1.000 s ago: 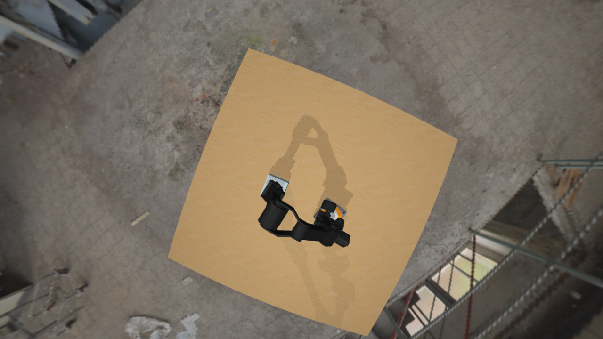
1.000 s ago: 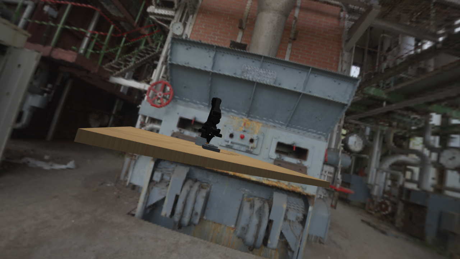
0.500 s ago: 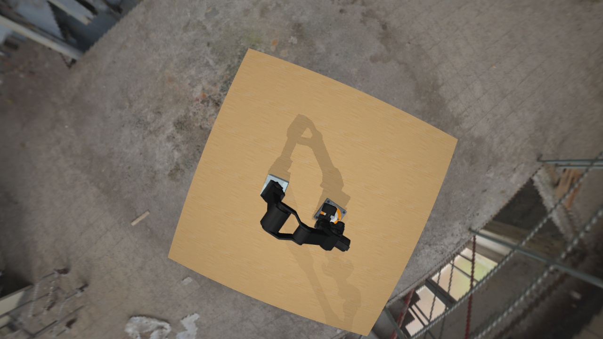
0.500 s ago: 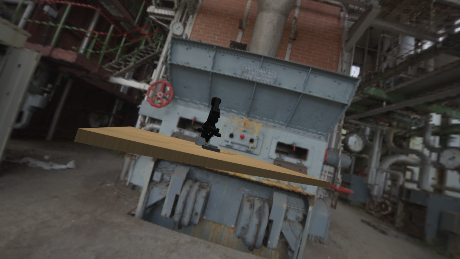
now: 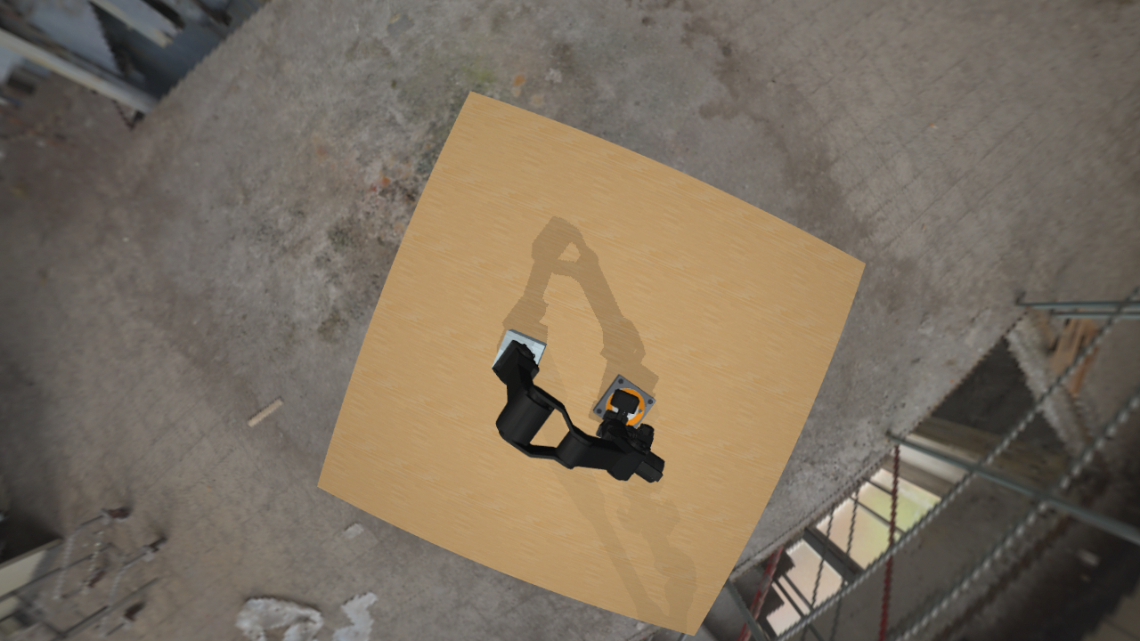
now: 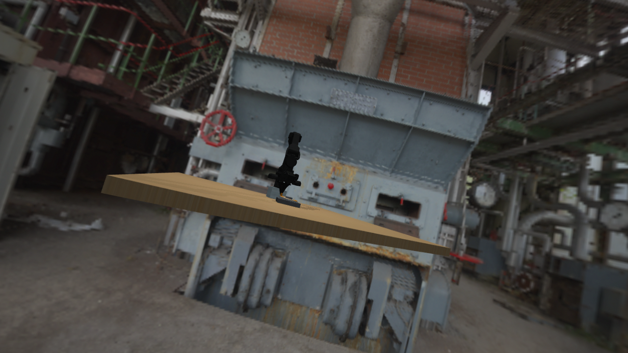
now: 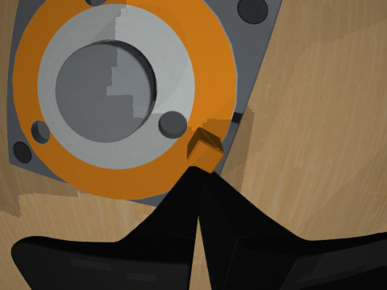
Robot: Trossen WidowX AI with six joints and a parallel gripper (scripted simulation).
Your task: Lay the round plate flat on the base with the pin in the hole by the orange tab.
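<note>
Wood-grain table (image 5: 677, 263) carries everything: the black arm (image 5: 549, 434) bent over a grey square base (image 7: 253, 60), which sits near the table's middle. On the base lies the orange plate (image 7: 215, 60), ringed round a pale inner disc and the grey post (image 7: 102, 93) at its centre. 3 dark holes show in the plate's face, 1 of them just beside the orange tab (image 7: 205, 150), on its post side; whether the pin is under it I cannot tell, since no pin is plainly visible. The gripper (image 7: 200, 180) is fully closed with nothing between its jaws, and its joined tips rest right at the outer edge of the tab, apparently touching it, so it looks to be nudging the plate round by the tab. The risks, as I judge them: the closed tips could slide off the small tab and skid onto the base, or ride over the tab and press the plate down crooked on the pin. Pushing too far would carry the hole past the pin. Leaving the tips against the tab would also fail the task.
</note>
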